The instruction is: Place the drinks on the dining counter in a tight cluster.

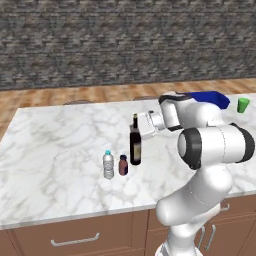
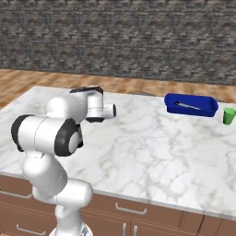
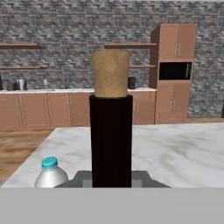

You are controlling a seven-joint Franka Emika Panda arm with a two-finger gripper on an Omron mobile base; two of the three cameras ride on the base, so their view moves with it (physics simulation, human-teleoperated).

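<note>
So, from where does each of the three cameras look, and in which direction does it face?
Left base view: behind-left of the arm, facing the dining counter; the arm rises lower right, hand at the wine bottle.
Right base view: behind-right, same counter; arm rises lower left.
Hand view: on the hand, level, facing the wine bottle's neck and cork.
Shared: both base views show the green cup and blue tray; left and hand views share the water bottle.

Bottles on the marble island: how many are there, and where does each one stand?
3. The wine bottle stands near the middle, at the hand. The small purple-brown bottle is just front-left of it. The water bottle is left of that.
</note>
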